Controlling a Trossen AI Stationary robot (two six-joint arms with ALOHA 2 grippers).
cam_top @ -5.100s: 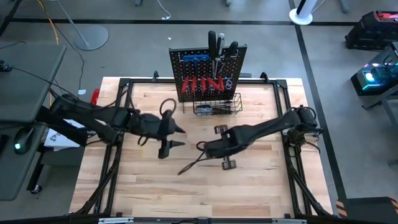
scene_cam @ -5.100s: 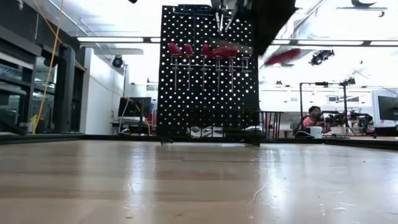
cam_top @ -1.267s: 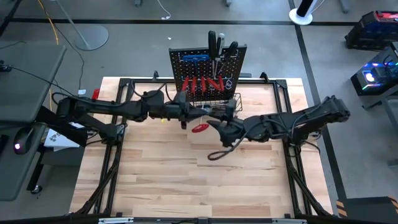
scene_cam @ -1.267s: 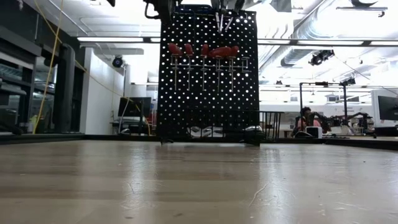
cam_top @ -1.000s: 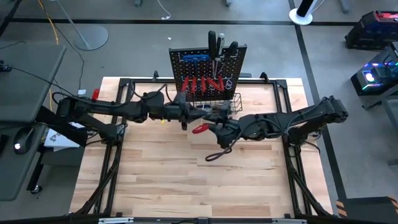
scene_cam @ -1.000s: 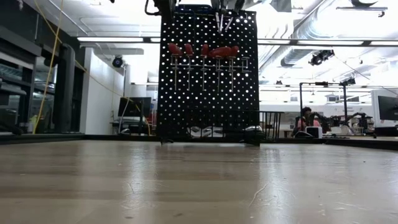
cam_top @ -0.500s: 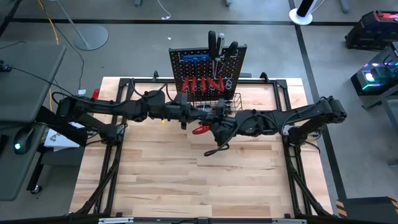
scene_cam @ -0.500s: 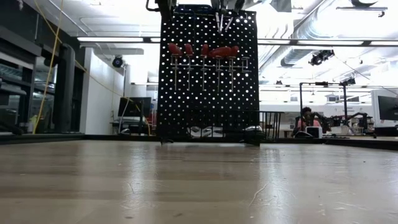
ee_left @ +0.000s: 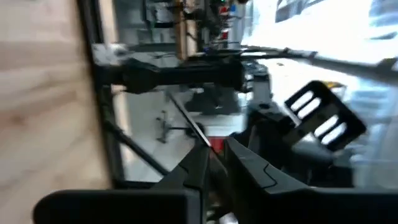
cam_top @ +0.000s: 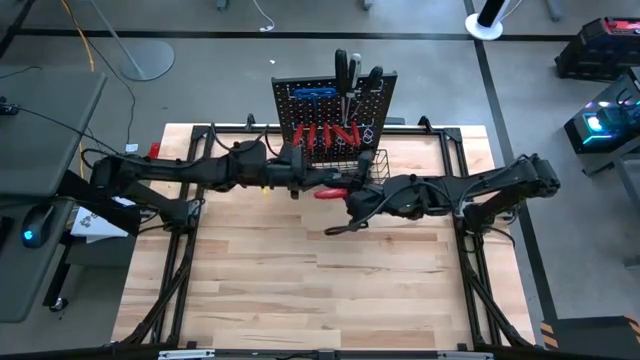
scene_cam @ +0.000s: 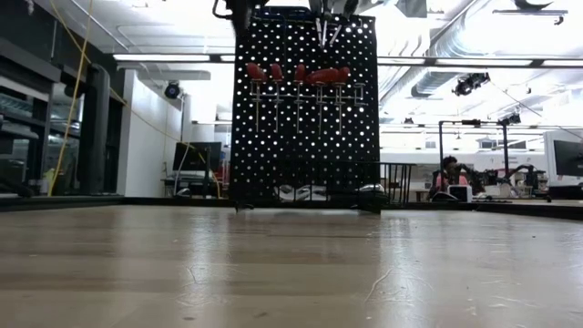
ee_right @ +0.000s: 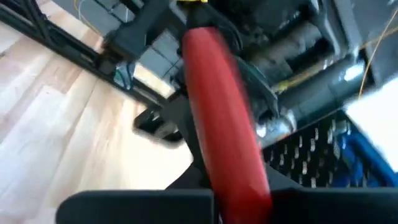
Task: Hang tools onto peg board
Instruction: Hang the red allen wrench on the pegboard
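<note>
Red-handled screwdriver (ee_right: 227,118) sits clamped in the right jaws (cam_top: 345,196), its thin shaft (ee_left: 189,121) pinched in the nearly shut left jaws (cam_top: 305,180), just before the peg board (cam_top: 335,120). Most tools (scene_cam: 296,75) already hang there; this one seems the last to place, judging by the bare counter (cam_top: 330,290).

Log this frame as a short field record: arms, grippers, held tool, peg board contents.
left gripper: in front of the peg board, fingers nearly closed on the tool's thin shaft
right gripper: shut on the red-handled tool
stage: hand-over between the arms, tool not yet hung
peg board: upright at the table's far edge; red-handled tools hanging in a row
wire basket: at the board's foot
</note>
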